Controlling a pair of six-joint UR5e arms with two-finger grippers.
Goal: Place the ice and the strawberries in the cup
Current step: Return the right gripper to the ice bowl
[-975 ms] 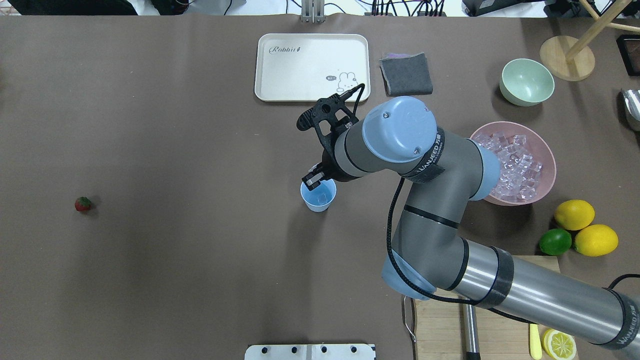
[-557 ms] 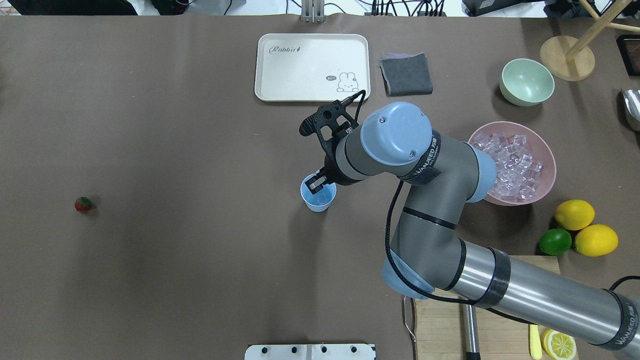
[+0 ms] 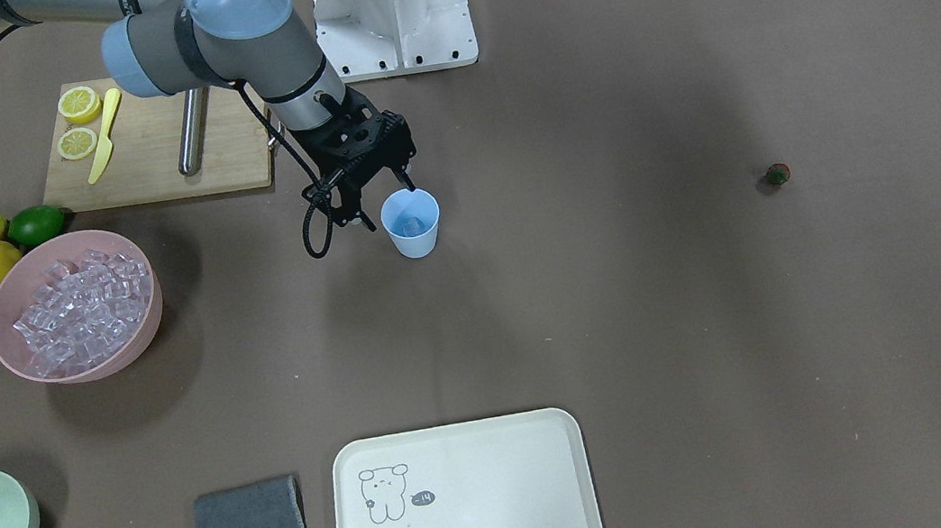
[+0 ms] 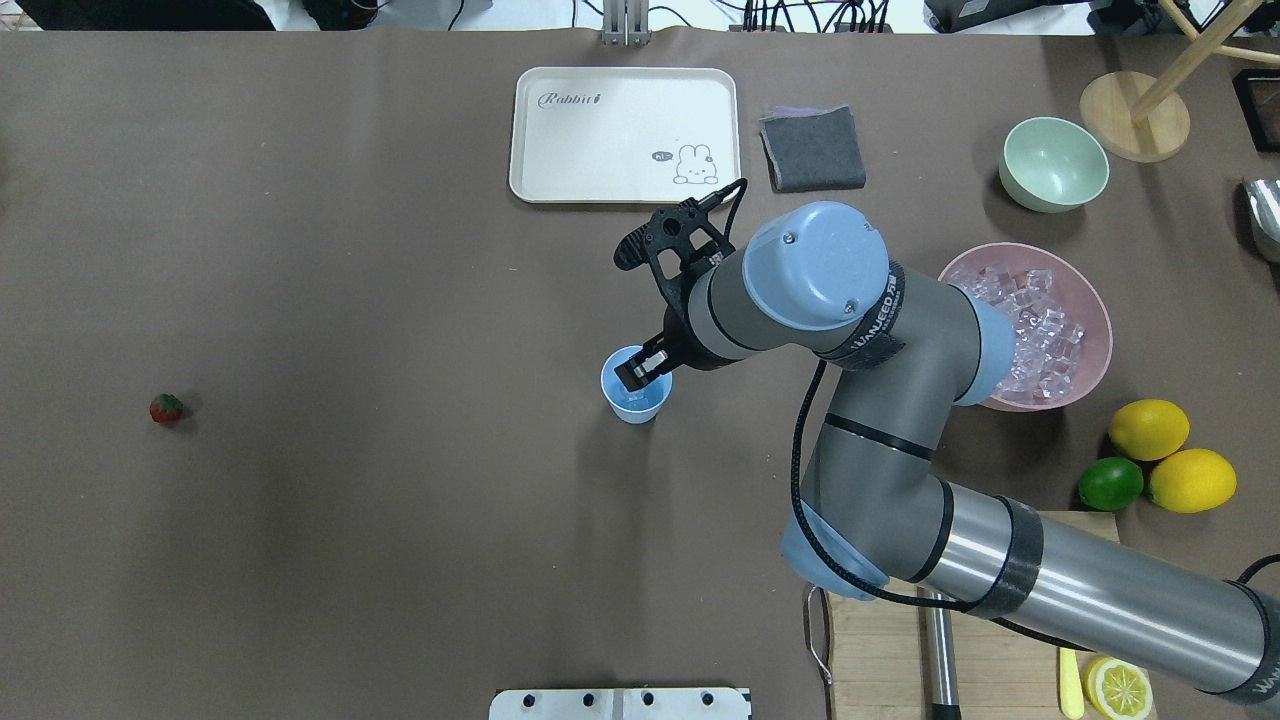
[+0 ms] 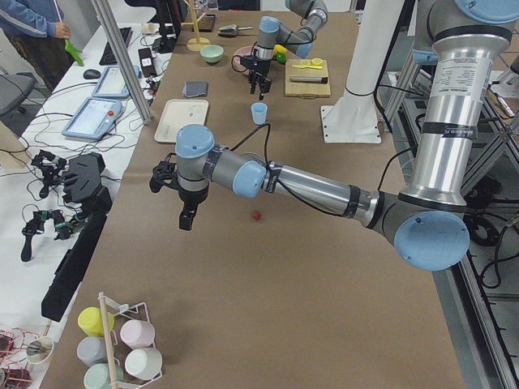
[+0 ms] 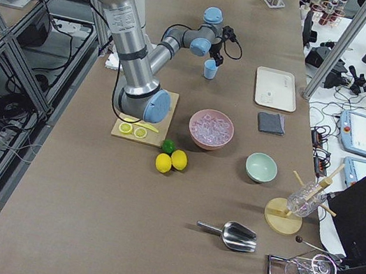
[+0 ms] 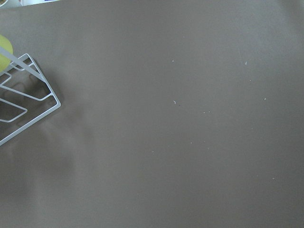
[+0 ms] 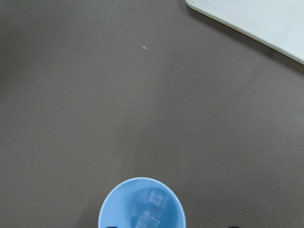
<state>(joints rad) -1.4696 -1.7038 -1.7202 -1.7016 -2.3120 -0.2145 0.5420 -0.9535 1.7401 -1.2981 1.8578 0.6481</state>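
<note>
Overhead exterior view: the right hand (image 4: 638,372) hovers just above the cup (image 4: 632,408), its fingers apart and empty. Ice cubes (image 8: 154,198) lie in the cup directly below. The strawberry (image 4: 166,407) sits on the tabletop (image 4: 400,300), well away from that hand. Outside this view, the left hand is empty; I cannot tell how far its fingers are apart.

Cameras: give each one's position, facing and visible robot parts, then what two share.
Front-facing: across the table, looking down; right arm shows.
Overhead: high behind the arms, looking down; right gripper over the cup.
Exterior left: table end; left arm near, right far.
Exterior right: opposite end; right arm near.
Left wrist: faces the table; no gripper shows.
Right wrist: looks down into the cup.
Front-facing and right wrist share the cup's ice.
</note>
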